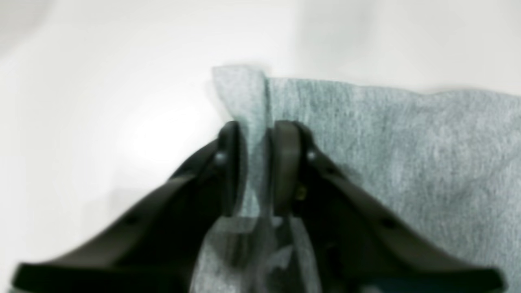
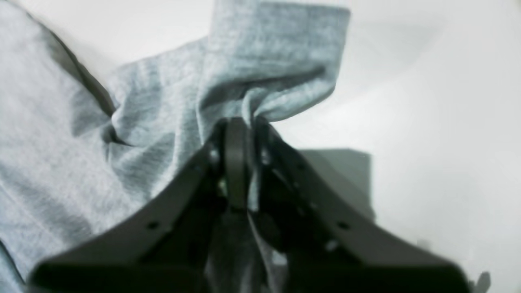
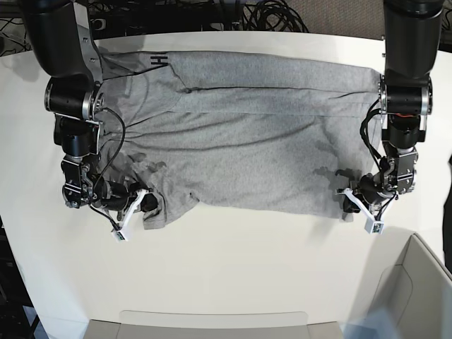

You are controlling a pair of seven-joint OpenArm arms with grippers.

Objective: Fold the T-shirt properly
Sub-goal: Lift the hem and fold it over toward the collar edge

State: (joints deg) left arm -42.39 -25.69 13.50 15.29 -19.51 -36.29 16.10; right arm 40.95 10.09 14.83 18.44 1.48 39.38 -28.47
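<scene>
The heather-grey T-shirt (image 3: 247, 141) lies spread across the white table, with black lettering showing at its far left edge. My left gripper (image 1: 255, 127) is shut on a corner of the shirt's hem (image 1: 240, 93) at the near right in the base view (image 3: 348, 201). My right gripper (image 2: 240, 122) is shut on a bunched sleeve (image 2: 268, 61) at the near left in the base view (image 3: 146, 201). Both pinched edges sit low, near the table.
White table (image 3: 233, 261) stretches toward the near side. A pale bin or box edge (image 3: 417, 282) stands at the near right corner. Cables (image 3: 212, 14) lie behind the table's far edge.
</scene>
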